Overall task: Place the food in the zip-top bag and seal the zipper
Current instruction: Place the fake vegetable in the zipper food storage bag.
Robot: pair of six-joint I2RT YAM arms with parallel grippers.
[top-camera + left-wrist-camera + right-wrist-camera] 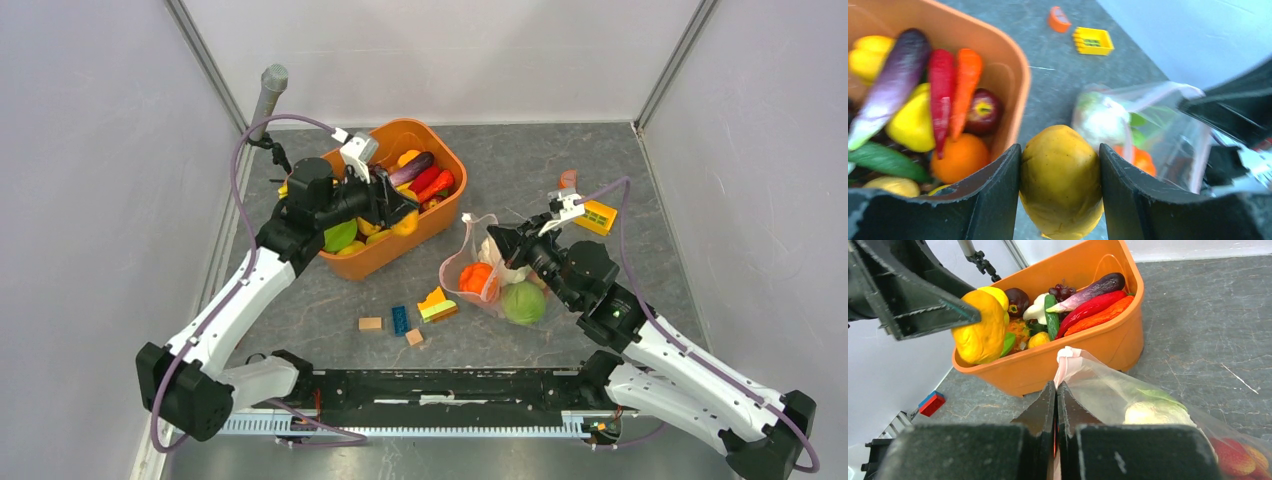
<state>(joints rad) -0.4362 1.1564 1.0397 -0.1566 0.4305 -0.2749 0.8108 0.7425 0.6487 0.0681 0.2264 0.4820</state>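
The left gripper (1059,150) is clenched on a yellow fruit (1060,192) — long axis along the fingers — above the right rim of the tub (385,252). The bag (455,262) lies right of it, mid-frame on the table (600,160), crinkly, holding cauliflower (1153,412), mouth toward the tub — the right gripper (1055,386) pinches its pink zipper (1068,357).

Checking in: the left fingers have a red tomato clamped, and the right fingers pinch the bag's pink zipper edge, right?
Not quite. The left fingers clamp a yellow fruit, not a red tomato; the left wrist view shows it plainly. The right fingers do pinch the pink zipper of the zip-top bag.
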